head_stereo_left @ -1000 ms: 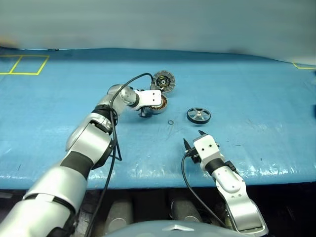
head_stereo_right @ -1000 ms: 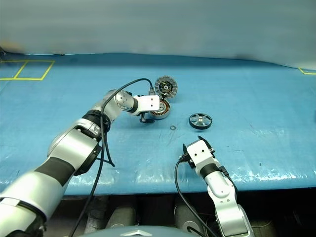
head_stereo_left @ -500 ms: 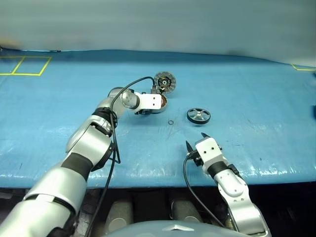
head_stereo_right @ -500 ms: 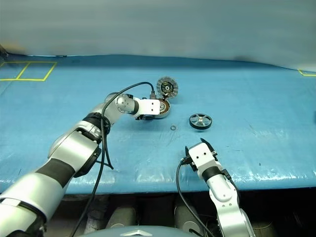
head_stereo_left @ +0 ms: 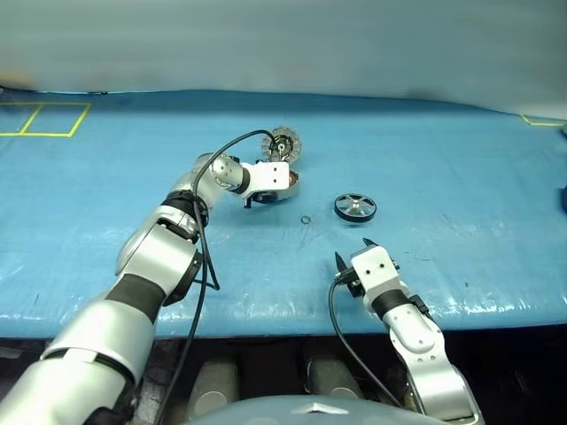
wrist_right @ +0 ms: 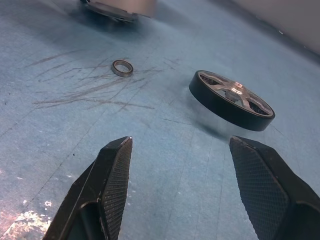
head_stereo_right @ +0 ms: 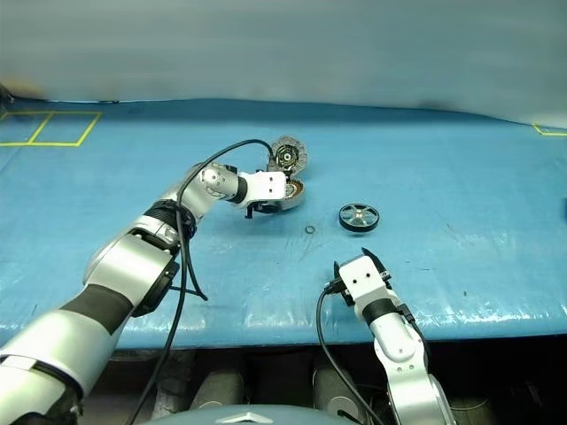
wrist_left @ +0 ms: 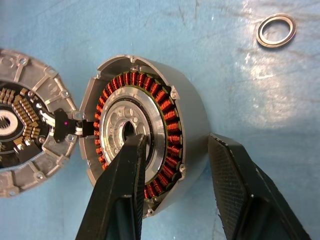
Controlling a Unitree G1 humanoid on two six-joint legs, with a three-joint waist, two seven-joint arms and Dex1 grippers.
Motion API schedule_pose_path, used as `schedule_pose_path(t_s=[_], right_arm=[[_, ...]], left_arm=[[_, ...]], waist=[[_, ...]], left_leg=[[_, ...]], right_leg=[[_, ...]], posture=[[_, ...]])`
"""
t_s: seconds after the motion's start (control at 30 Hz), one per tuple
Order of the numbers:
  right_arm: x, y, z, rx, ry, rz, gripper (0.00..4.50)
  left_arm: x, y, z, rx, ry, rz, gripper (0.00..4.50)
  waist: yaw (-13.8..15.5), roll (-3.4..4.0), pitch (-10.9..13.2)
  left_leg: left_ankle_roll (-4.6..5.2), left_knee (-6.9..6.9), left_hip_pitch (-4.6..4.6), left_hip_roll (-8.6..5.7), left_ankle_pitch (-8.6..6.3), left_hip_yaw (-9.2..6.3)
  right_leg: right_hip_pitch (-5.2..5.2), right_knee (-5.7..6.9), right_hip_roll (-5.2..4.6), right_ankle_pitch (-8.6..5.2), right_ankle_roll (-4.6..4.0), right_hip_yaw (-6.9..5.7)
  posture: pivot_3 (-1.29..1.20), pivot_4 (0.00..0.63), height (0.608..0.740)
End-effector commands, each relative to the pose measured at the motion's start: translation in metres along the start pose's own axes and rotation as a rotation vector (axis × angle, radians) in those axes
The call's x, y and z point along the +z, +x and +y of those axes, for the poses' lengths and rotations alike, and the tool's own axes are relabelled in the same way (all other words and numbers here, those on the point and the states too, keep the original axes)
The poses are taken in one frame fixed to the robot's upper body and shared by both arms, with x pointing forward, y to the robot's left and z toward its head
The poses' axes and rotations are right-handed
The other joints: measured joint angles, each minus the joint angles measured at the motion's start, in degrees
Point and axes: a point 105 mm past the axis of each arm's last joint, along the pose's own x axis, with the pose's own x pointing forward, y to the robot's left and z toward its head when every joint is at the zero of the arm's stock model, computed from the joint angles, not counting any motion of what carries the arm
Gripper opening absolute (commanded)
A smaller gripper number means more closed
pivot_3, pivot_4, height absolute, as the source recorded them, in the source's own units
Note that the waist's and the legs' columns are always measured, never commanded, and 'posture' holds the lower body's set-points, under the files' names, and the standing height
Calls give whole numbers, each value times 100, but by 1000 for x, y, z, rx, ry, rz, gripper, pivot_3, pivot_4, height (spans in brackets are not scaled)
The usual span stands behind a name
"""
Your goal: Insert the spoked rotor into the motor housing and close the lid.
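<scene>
The motor housing (wrist_left: pixel 186 95) lies open on the blue table, copper windings showing around its silver centre. Its lid (wrist_left: pixel 27 125) hangs at its edge, patterned inside facing up. My left gripper (wrist_left: pixel 176 140) is shut on the housing's wall, with one finger over the silver centre and the other outside the case. The spoked rotor (head_stereo_left: pixel 356 207) lies flat to the right of the housing, apart from both grippers. My right gripper (head_stereo_left: pixel 351 250) stands open near the table's front, pointing toward the rotor (wrist_right: pixel 232 100), nothing between its fingers.
A small thin metal ring (head_stereo_left: pixel 306 220) lies on the cover between the housing and the rotor. Yellow tape squares (head_stereo_left: pixel 44 118) mark the far left corner. The table's front edge (head_stereo_left: pixel 266 310) runs just behind my right gripper.
My left gripper's fingers have closed in on the housing's wall, and the housing with its lid has shifted slightly left. The right arm has kept still.
</scene>
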Motion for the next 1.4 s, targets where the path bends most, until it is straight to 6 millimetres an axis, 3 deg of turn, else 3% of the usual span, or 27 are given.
schedule_pose_path(t_s=[0.03,0.23,0.37,0.47,0.6,0.8,1.07,1.27,1.4], right_arm=[[10,1,-2,-16,-4,-48,3223],[12,6,0,-7,-3,-60,3223],[13,12,3,6,-3,-74,3223],[14,13,4,9,2,-81,3223],[12,12,8,16,2,-75,3223],[8,10,8,13,6,-63,3223],[9,12,7,15,-1,-66,3223],[8,13,5,11,-9,-63,3223],[8,13,8,22,-18,-62,3223]], left_arm=[[-2,-1,-20,-135,-33,-39,1594],[-14,-17,-44,-305,54,20,1594],[-17,-21,-80,-394,92,43,1594],[-11,-22,-96,-419,69,39,1594],[10,-19,-118,-413,-94,26,1594],[19,-16,-123,-339,-241,97,1594],[-3,-12,-141,-368,4,207,1594],[2,-9,-143,-350,-55,159,1594],[8,-10,-144,-349,-123,132,2861]], waist=[[0,0,0],[-22,3,-4],[-57,19,-25],[-37,18,-49],[-10,26,-74],[-13,28,-102],[-28,30,-133],[-33,16,-148],[-23,13,-145]], left_leg=[[0,0,0,0,0,0],[0,-1,8,3,0,2],[0,-7,28,6,0,5],[0,-10,39,11,0,4],[1,-10,55,12,-1,5],[1,-5,75,11,0,4],[1,-21,154,14,-1,6],[1,-20,159,15,-1,10],[1,-23,152,13,-1,16]], right_leg=[[0,0,-1,0,0,0],[5,2,1,-1,-2,2],[20,5,1,-5,-10,4],[27,10,5,-10,-17,1],[39,16,4,-26,-10,0],[57,16,6,-52,-23,-1],[125,15,6,-69,-36,3],[128,16,5,-69,-36,7],[119,14,4,-69,-36,13]], posture=[[0,150,740],[0,150,740],[0,150,740],[0,150,740],[0,150,740],[0,150,740],[0,150,740],[0,150,740],[0,150,740]])
